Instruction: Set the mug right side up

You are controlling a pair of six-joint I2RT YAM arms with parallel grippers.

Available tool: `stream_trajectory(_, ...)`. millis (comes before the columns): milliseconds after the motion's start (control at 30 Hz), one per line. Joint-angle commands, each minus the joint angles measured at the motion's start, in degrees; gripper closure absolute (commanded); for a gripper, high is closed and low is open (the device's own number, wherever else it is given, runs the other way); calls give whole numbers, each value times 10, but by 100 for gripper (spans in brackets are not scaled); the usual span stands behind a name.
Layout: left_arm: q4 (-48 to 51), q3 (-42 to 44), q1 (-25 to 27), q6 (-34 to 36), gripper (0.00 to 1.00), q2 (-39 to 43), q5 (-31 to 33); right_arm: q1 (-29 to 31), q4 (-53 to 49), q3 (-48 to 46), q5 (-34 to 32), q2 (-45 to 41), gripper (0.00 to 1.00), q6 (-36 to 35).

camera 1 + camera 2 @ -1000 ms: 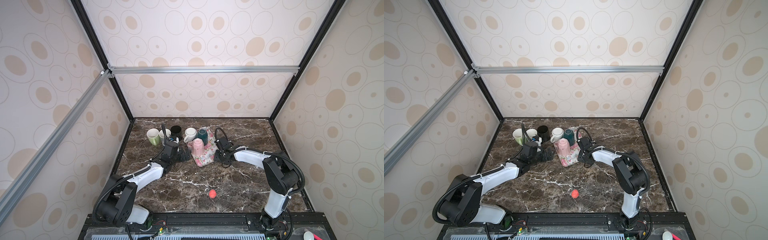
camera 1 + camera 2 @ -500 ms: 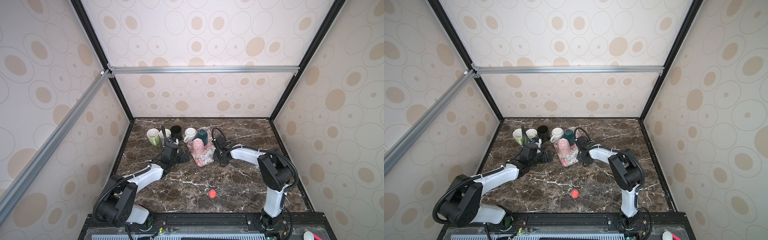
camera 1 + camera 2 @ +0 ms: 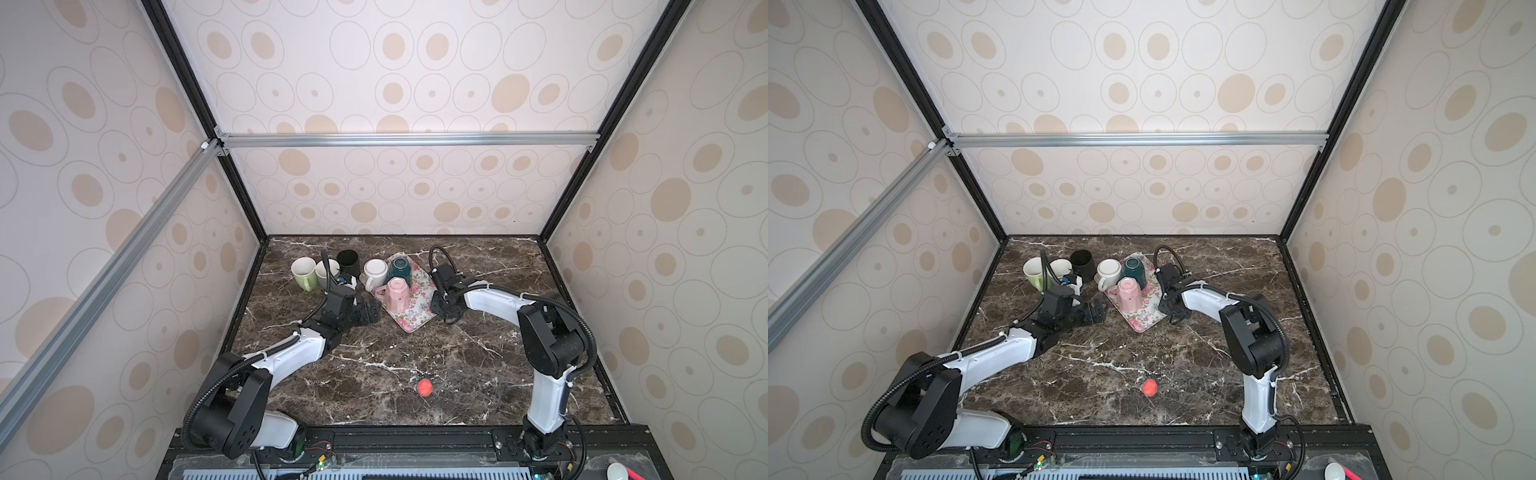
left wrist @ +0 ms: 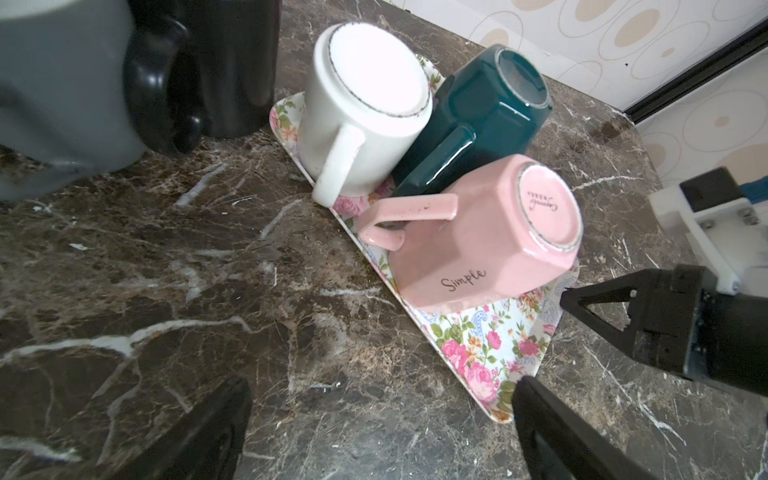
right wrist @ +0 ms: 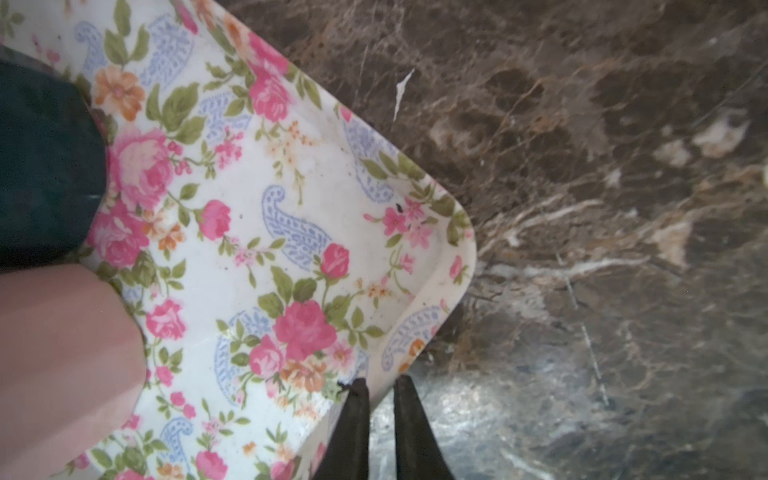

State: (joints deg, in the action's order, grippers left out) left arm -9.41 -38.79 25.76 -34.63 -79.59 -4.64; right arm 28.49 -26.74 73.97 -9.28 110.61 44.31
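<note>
Mug, both top views: pink faceted ceramic mug [image 3: 395, 294] [image 3: 1128, 294] stands base-up on the near half of the floral-printed rectangular tray [image 3: 409, 322] [image 3: 1144, 320], on the dark marble tabletop [image 3: 374, 374].
Left jaws, both top views: left gripper [image 3: 374, 309] [image 3: 1100, 311] lies low just left of the tray, jaws spread wide and facing the pink mug. The mug sits ahead of them, not between them.
Right jaws, both top views: right gripper [image 3: 442, 309] [image 3: 1170, 311] sits at the tray's right edge, beside the pink mug but apart from it.
Neighbour, a top view: dark teal glazed mug [image 3: 400, 270], also base-up, stands behind the pink mug on the tray.
Mug, left wrist view: pink mug [image 4: 490, 237] shows its base ring and the word "Simple" on its wall, with the handle over the tray's edge.
Left jaws, left wrist view: left gripper [image 4: 380, 395] has both black fingertips far apart and short of the tray [image 4: 486, 353], touching nothing.
Right jaws, left wrist view: right gripper [image 4: 569, 297] has its tip at the tray's far rim, just beside the mug.
Right jaws, right wrist view: right gripper [image 5: 380, 384] is pinched on the tray's [image 5: 291, 187] raised rim near a corner, one finger inside and one outside.
Mug, right wrist view: pink mug [image 5: 62, 353] is well clear of those jaws, next to the teal mug [image 5: 41, 166].
</note>
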Motion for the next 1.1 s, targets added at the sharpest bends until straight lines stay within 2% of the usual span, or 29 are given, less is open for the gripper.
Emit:
stream_trajectory(0,-9,-8,-2,11,2,-1,4,-32,-64,-26,-19,16,92,-31)
stream_trajectory(367,-9,-32,-2,24,2,-17,-21,-92,-65,-33,-13,22,93,-88)
stream_trajectory(500,4,-55,-1,31,2,-21,-35,-96,-102,3,-63,30,92,-133)
stream_trajectory(633,19,-83,-1,38,2,-30,-67,-109,-123,35,-64,42,92,-166)
stream_trajectory(667,27,-90,0,40,2,-32,-74,-110,-123,38,-63,39,90,-172)
stream_trajectory(733,43,-108,6,45,2,-35,-82,-110,-122,41,-63,23,69,-181)
stream_trajectory(833,78,-140,23,65,2,-46,-84,-110,-115,27,-62,-22,46,-187)
stream_trajectory(900,103,-169,41,82,2,-56,-79,-110,-97,4,-43,-68,39,-188)
stream_trajectory(967,127,-199,56,105,2,-70,-78,-110,-77,-27,-8,-121,37,-191)
stream_trajectory(1067,142,-235,71,127,2,-91,-86,-109,-14,-99,65,-217,30,-194)
